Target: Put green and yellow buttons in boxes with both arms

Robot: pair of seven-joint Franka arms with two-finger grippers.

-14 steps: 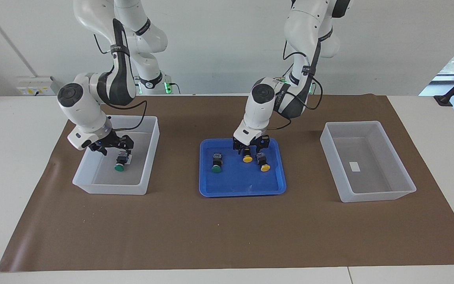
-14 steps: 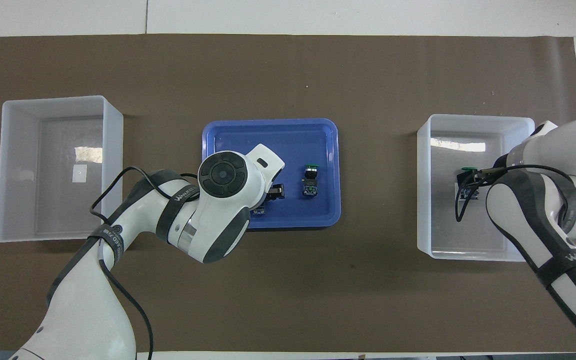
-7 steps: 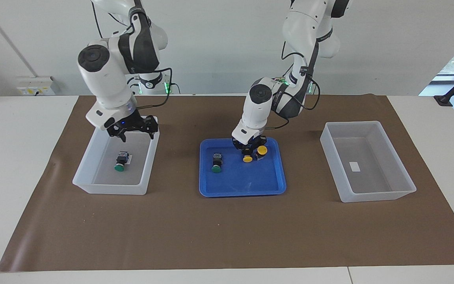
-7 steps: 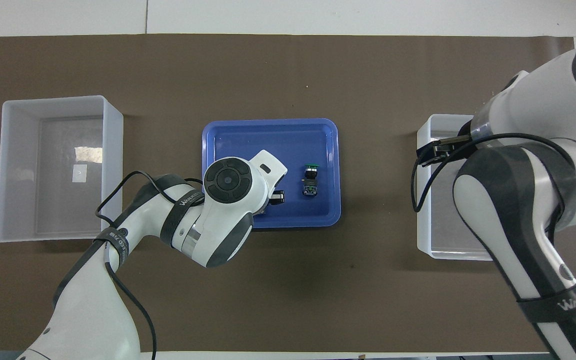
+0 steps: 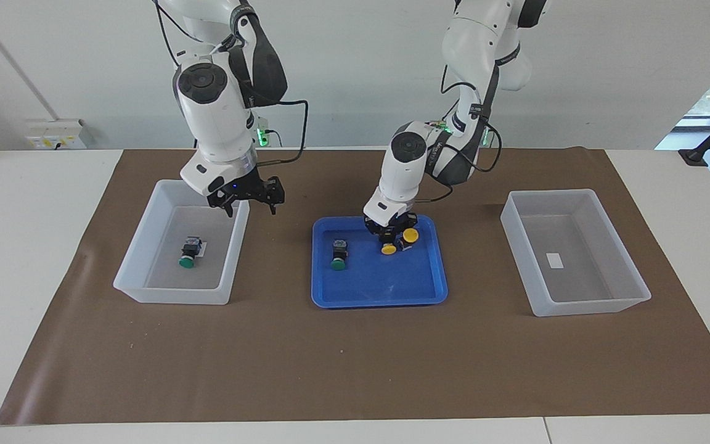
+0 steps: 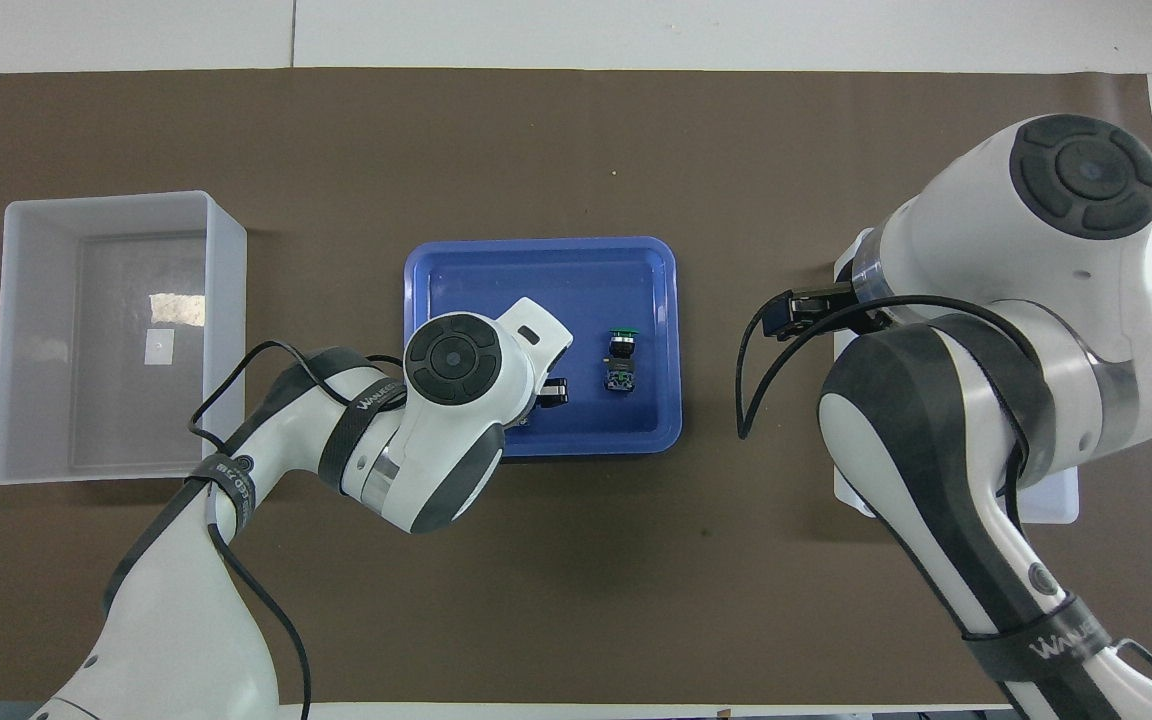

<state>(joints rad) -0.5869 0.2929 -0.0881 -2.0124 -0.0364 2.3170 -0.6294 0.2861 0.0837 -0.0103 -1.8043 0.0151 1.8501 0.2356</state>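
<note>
My left gripper (image 5: 388, 235) is down in the blue tray (image 5: 379, 293), fingers closed on a yellow button (image 5: 387, 248), with the second yellow button (image 5: 410, 235) touching or just beside it, tilted with its cap up. A green button (image 5: 338, 263) also lies in the tray, toward my right arm's end of it, apart from the yellow pair. My right gripper (image 5: 249, 196) is raised over the edge of the box (image 5: 173, 293) at my right arm's end of the worktop, fingers spread open and holding nothing. In that box the other green button (image 5: 187, 261) rests on the floor, beside its white label. The box (image 5: 577, 305) at my left arm's end holds only its label (image 5: 554, 260). Both boxes and the tray sit on the brown mat (image 5: 355, 370) covering the worktop
</note>
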